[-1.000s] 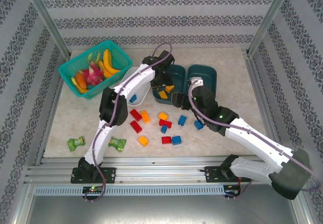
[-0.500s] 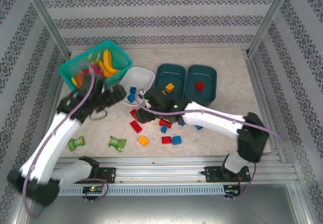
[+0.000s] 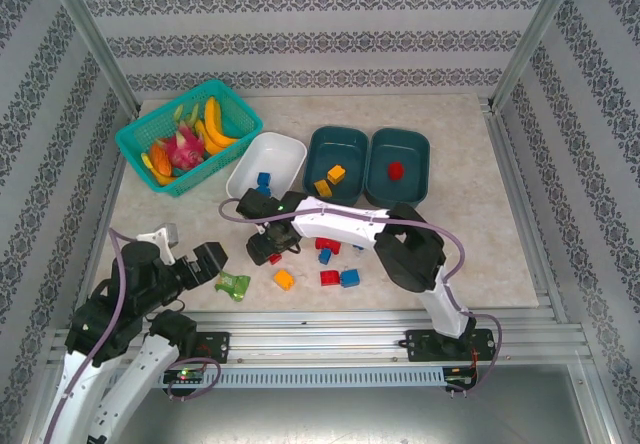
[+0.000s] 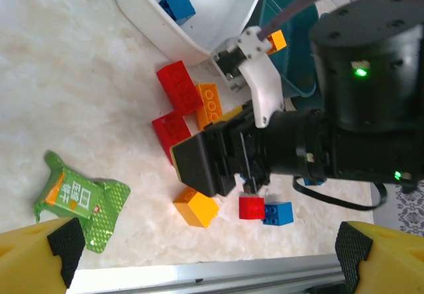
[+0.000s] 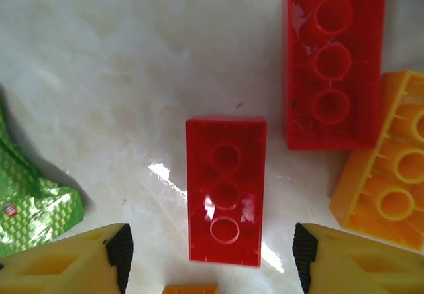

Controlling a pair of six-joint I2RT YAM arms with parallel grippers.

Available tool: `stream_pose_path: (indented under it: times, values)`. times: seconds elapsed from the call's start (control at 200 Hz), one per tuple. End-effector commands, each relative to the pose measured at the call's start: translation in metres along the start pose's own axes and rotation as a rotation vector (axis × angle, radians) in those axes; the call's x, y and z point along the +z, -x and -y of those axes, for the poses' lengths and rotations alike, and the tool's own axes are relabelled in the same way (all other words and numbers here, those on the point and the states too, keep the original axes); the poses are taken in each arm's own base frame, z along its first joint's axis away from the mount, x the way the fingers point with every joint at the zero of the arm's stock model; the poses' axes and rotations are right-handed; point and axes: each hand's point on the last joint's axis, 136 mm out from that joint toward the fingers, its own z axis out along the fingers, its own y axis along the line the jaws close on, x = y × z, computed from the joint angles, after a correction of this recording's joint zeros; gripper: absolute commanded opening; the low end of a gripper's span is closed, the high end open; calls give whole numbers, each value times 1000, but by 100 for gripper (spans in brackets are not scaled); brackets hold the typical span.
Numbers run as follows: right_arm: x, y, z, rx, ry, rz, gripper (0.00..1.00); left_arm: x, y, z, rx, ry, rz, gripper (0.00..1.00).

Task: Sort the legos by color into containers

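Print on the green packet (image 4: 73, 198) is unreadable.

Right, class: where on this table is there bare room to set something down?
Bare: right of the right-hand teal tub; just in front of the basket. Crowded: the loose legos in front of the white tub.

Red lego (image 5: 225, 191) framed by the right gripper (image 5: 211, 257)
Jaws apart, clear of it; second red lego (image 5: 333, 62) beside an orange lego (image 5: 384, 175) at right, green packet (image 5: 30, 208) at left.
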Motion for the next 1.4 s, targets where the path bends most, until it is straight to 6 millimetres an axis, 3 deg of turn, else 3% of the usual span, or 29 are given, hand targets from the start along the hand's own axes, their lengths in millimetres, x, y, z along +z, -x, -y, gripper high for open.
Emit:
stream_pose_path:
  times: [0.0, 0.26, 0.5, 0.649, 0.804, 0.914, 1.004, 1.104, 1.229, 1.394]
  values:
    - [9, -10, -2, 19, -34, -62, 64, -2, -13, -9, -33, 20, -41, 99]
    - [32, -13, 6, 23, -79, -94, 58, -3, -14, -4, -35, -8, -52, 99]
    - [26, -2, 3, 0, -74, -58, 36, -4, -15, -2, -27, -15, -59, 99]
    - [-10, 7, 3, 5, -73, 15, 29, -2, -8, 13, 6, -49, -68, 99]
    - [-69, 21, 18, 71, -62, 118, 28, 6, 21, 54, 45, -129, -58, 99]
    - [-109, 29, 61, 184, -83, 194, 27, 22, 45, 84, 67, -174, -52, 98]
    - [-135, 27, 117, 327, -104, 241, 27, 45, 57, 109, 93, -212, -72, 98]
    - [-151, 16, 185, 500, -132, 268, 28, 76, 58, 141, 160, -237, -111, 98]
    - [-153, 1, 252, 653, -142, 261, 28, 116, 52, 181, 220, -268, -165, 98]
    - [-129, -4, 302, 729, -125, 188, 30, 163, 48, 216, 228, -307, -202, 98]
